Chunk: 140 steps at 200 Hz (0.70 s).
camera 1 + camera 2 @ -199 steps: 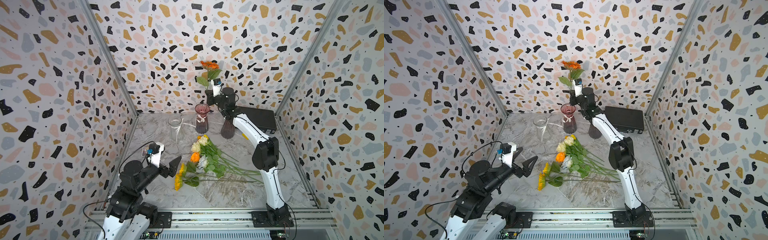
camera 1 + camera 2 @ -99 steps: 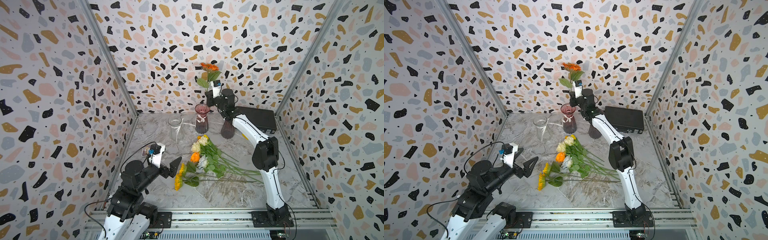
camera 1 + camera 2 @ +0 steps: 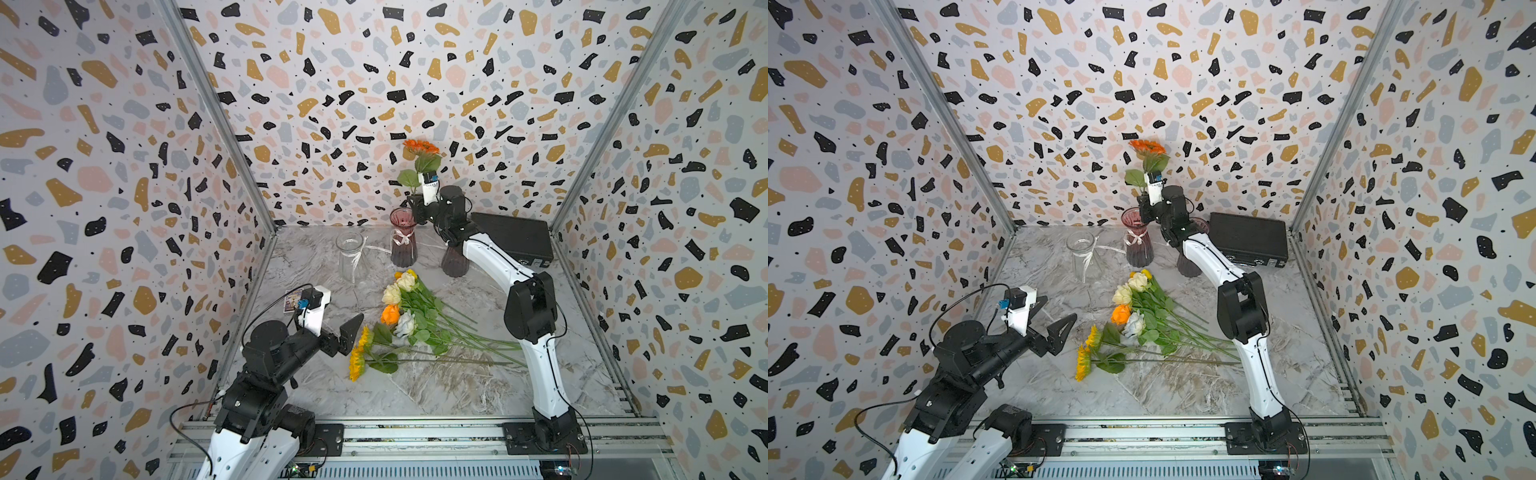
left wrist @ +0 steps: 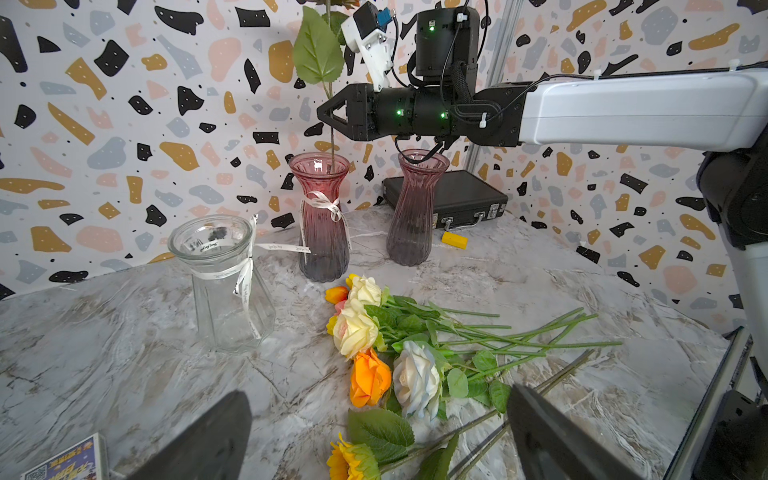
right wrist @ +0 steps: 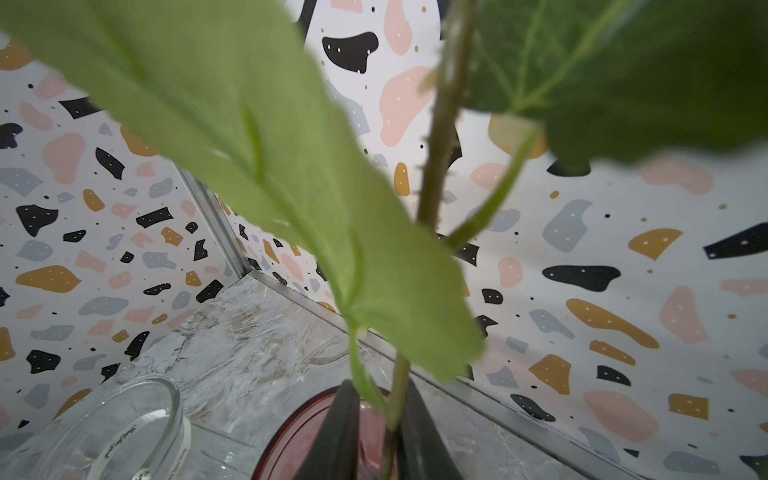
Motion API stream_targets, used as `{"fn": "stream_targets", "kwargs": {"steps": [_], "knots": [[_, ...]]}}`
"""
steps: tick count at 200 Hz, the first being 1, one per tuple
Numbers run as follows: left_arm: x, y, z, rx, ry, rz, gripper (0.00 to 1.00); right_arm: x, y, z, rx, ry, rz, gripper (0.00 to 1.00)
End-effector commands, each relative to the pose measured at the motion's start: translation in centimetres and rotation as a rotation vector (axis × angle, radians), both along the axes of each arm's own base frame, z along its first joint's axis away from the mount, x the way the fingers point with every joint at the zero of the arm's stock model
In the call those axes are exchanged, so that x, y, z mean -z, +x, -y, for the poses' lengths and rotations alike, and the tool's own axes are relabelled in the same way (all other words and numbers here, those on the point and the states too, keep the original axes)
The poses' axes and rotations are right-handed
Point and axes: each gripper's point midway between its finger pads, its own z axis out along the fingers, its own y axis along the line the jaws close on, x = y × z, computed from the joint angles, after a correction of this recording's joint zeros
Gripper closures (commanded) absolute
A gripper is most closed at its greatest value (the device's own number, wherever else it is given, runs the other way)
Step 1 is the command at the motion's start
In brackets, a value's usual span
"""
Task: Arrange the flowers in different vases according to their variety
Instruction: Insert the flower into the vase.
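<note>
An orange sunflower (image 3: 420, 146) (image 3: 1147, 146) stands upright with its stem in the pink-purple vase with the white bow (image 3: 402, 245) (image 3: 1137, 245) (image 4: 320, 216). My right gripper (image 3: 415, 208) (image 3: 1144, 208) (image 5: 376, 428) hovers over that vase's mouth. Its jaws stand slightly apart around the stem, so it is open. A clear vase (image 3: 350, 257) (image 4: 224, 282) and a second pink vase (image 3: 454, 264) (image 4: 413, 208) hold nothing. Roses and tulips (image 3: 407, 320) (image 4: 374, 328) and yellow sunflowers (image 3: 357, 361) lie on the table. My left gripper (image 3: 1054, 316) (image 4: 376, 395) is open just left of them.
A black case (image 3: 511, 241) (image 4: 449, 195) sits at the back right, with a small yellow block (image 4: 454, 240) in front of it. A printed card box (image 3: 293, 300) (image 4: 62, 461) lies by the left wall. Patterned walls close in three sides.
The right gripper's jaws have parted from the sunflower stem, and the bloom has sunk a little lower into the bow vase. The left arm has not moved.
</note>
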Motion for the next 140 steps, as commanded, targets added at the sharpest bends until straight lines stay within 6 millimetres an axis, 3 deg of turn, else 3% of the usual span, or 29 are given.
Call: {"fn": "stream_targets", "kwargs": {"steps": [1, 24, 48, 107, 140], "knots": [[-0.6, 0.1, 0.1, 0.004, -0.002, 0.044, 0.0, -2.9, -1.0, 0.1, -0.018, 0.029, 0.047, 0.65], [-0.6, 0.1, 0.1, 0.005, -0.002, 0.045, 0.0, -2.6, -1.1, 0.0, -0.02, 0.027, 0.04, 0.49], [-0.6, 0.1, 0.1, 0.005, -0.001, 0.045, 0.0, -2.9, -1.2, 0.1, -0.023, 0.027, 0.042, 0.41], [-0.5, 0.0, 0.1, 0.006, 0.0, 0.045, 0.0, -4.3, -2.3, 0.2, -0.044, 0.044, 0.052, 0.36], [-0.5, -0.1, 0.2, 0.016, -0.002, 0.04, 0.0, -5.4, -4.2, 0.7, -0.053, 0.024, 0.065, 0.35]]}}
